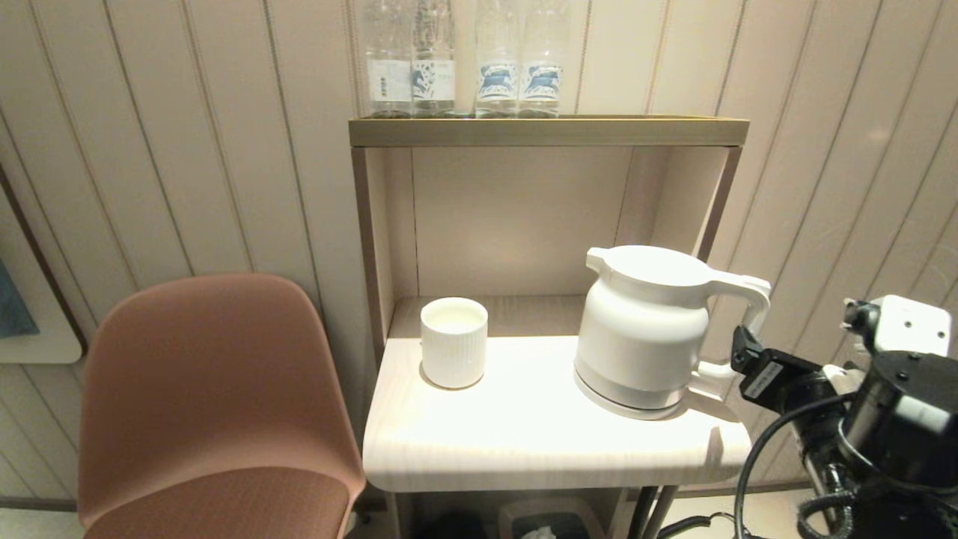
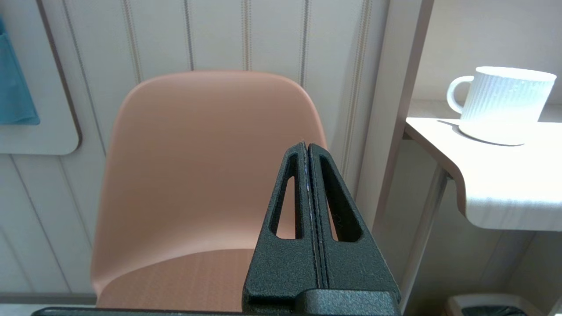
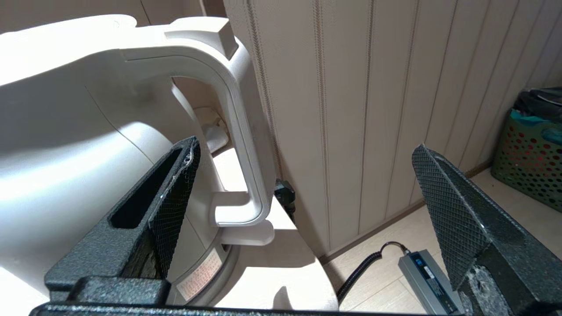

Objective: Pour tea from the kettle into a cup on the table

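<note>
The white kettle [image 1: 644, 329] stands upright on its round base at the right of the pale wooden table [image 1: 524, 442], spout towards the cup. The ribbed white cup [image 1: 453, 342] stands at the table's left; the left wrist view shows the cup [image 2: 505, 101] with a small loop handle. My right gripper [image 1: 748, 355] is open just off the table's right edge, level with the kettle's handle. In the right wrist view the handle [image 3: 243, 131] lies just ahead of the right gripper [image 3: 305, 147], nearer one finger and untouched. My left gripper [image 2: 307, 147] is shut and empty, low down in front of the chair.
A pinkish-brown chair [image 1: 209, 404] stands left of the table. Several clear bottles [image 1: 464, 60] line the brass-coloured shelf top [image 1: 546, 131] above. The panelled wall [image 3: 373, 109] is close behind the handle. A grey power adapter [image 3: 426, 276] and a green basket [image 3: 531, 162] are on the floor.
</note>
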